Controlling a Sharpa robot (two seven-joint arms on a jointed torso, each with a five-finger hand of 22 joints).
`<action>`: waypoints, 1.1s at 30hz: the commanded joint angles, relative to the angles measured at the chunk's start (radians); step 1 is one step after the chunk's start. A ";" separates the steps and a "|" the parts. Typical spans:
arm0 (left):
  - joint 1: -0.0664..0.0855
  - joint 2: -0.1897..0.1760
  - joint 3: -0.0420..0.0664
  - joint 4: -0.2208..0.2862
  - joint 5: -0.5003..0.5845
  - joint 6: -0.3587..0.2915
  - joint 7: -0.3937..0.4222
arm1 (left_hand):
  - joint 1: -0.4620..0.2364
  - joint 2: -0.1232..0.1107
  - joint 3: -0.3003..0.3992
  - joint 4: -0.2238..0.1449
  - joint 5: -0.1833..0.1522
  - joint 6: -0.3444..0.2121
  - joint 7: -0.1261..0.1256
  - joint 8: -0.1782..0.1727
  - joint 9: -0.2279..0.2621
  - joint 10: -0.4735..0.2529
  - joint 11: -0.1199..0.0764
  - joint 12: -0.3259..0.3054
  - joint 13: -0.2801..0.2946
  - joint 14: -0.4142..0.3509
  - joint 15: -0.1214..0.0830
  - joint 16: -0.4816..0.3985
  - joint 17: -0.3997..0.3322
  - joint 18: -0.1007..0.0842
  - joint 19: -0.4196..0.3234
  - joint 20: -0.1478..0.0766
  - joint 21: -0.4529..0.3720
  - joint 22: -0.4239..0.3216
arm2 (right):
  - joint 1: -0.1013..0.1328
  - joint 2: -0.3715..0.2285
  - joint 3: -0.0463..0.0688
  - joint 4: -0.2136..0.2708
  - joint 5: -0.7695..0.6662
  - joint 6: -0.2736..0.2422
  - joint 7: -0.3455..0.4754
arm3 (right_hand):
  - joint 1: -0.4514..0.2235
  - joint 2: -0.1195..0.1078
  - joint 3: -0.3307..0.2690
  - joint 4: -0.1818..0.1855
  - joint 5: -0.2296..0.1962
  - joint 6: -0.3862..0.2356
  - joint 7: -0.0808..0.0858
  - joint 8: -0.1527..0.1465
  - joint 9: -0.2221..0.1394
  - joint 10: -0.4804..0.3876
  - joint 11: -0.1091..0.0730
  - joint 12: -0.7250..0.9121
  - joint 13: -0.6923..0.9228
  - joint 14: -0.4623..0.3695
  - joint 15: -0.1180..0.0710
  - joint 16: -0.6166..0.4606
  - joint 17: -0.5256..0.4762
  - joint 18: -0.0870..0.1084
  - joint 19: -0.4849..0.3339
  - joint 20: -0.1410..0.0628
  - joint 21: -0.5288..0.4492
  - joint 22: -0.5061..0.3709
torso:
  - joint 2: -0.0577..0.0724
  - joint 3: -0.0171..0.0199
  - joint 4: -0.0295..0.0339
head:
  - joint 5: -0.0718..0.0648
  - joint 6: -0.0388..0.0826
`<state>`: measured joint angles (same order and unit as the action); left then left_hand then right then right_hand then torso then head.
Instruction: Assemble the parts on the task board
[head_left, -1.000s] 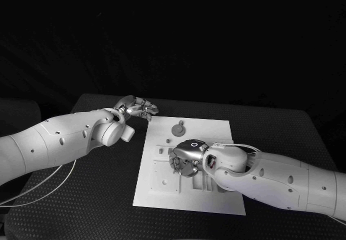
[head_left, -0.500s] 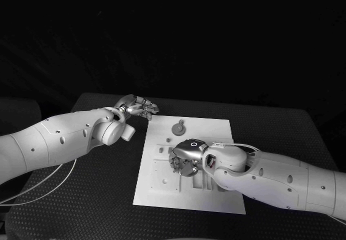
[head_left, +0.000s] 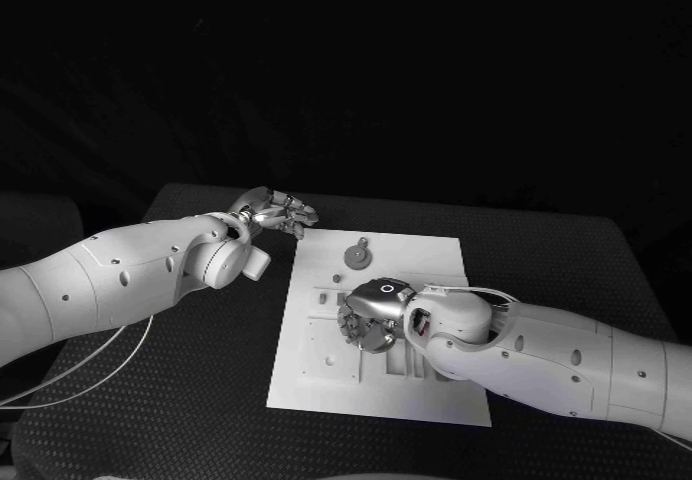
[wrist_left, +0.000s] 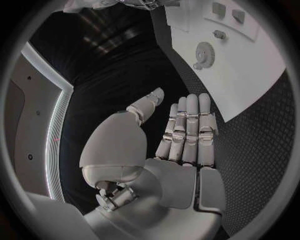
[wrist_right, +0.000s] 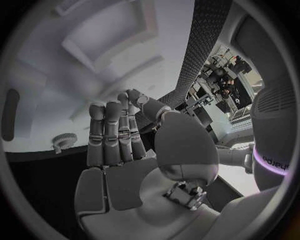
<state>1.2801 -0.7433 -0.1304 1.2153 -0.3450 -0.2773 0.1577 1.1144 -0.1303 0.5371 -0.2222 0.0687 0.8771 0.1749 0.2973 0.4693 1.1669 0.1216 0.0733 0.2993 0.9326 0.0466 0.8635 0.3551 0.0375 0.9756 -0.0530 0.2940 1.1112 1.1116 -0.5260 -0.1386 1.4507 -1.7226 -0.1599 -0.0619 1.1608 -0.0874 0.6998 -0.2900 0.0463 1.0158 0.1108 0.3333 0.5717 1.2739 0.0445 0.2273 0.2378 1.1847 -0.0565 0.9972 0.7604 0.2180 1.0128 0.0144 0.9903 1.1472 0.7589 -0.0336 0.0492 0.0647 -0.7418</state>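
The white task board (head_left: 421, 262) lies in the middle of the black table. A round gear part (head_left: 355, 258) sits near the board's far edge. It also appears in the left wrist view as the gear (wrist_left: 204, 51) and in the right wrist view as the gear (wrist_right: 62, 140). My left hand (head_left: 274, 212) hovers off the board's far left corner over the table, with its fingers (wrist_left: 187, 130) straight and nothing in them. My right hand (head_left: 371, 318) hangs over the middle of the board, hiding the parts beneath it. Its fingers (wrist_right: 112, 135) are extended and hold nothing.
Small raised pieces (wrist_left: 220, 34) and recessed slots (head_left: 407, 362) mark the board. Black table surface (head_left: 202, 400) surrounds the board on all sides. A white cable (head_left: 87, 385) trails under my left arm.
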 joint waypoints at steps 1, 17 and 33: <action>0.003 0.001 0.001 0.003 0.005 0.012 0.005 | -0.012 -0.001 -0.006 0.001 -0.001 -0.006 0.002 0.003 -0.002 -0.007 0.002 -0.004 -0.001 0.001 0.004 -0.004 0.002 0.018 0.003 0.004 -0.004 -0.001 | -0.003 0.003 -0.002 -0.003 -0.009 0.019 0.005 | -0.006 0.003 0.007 -0.001 0.001 0.001 0.002 0.004 0.000 0.005 0.003 -0.004 0.002 0.002 -0.005 -0.003 0.002 0.044 0.000 -0.005 0.002 0.001 | 0.000 -0.0002 -0.0008 | 0.001 -0.002; 0.005 0.000 0.001 0.004 0.005 0.015 0.002 | -0.013 -0.001 -0.006 0.003 -0.001 -0.007 0.002 0.003 -0.002 -0.008 0.002 -0.003 -0.001 0.001 0.004 -0.006 0.003 0.018 0.003 0.004 -0.005 -0.001 | -0.007 0.014 -0.016 -0.015 -0.007 0.021 0.005 | -0.008 0.004 0.007 -0.001 0.001 -0.002 0.003 0.004 0.002 0.003 0.004 -0.007 0.003 0.001 -0.004 -0.006 0.002 0.044 -0.001 -0.005 0.001 0.001 | 0.000 -0.0002 0.0000 | -0.001 -0.004; 0.006 -0.003 0.001 0.004 0.005 0.015 -0.003 | -0.016 -0.004 -0.008 0.006 -0.001 -0.013 0.005 0.001 -0.004 -0.014 0.005 -0.005 -0.002 -0.001 0.005 -0.011 0.006 0.018 0.001 0.005 -0.009 -0.001 | -0.007 0.002 -0.016 -0.020 0.036 -0.040 0.005 | -0.026 -0.050 -0.003 0.003 0.001 -0.101 0.043 -0.049 -0.013 -0.091 0.042 -0.070 -0.011 -0.011 0.031 -0.014 0.013 0.044 -0.011 0.002 -0.007 -0.001 | 0.000 0.0002 -0.0011 | -0.003 -0.003</action>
<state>1.2822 -0.7465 -0.1304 1.2170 -0.3449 -0.2742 0.1511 1.1051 -0.1316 0.5319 -0.2169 0.0687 0.8700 0.1820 0.2973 0.4662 1.1595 0.1288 0.0733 0.2979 0.9326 0.0466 0.8595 0.3598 0.0448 0.9756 -0.0530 0.2901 1.1115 1.1076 -0.5218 -0.1525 1.4364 -1.7009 -0.1842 -0.0521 1.1331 -0.1294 0.6995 -0.2897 0.0464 0.9249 0.1507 0.2868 0.5593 1.1935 0.0810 0.1611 0.2390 1.1719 -0.0301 0.9872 0.7725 0.2179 1.0090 0.0182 0.9866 1.1472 0.7588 -0.0337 0.0479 0.0616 -0.7457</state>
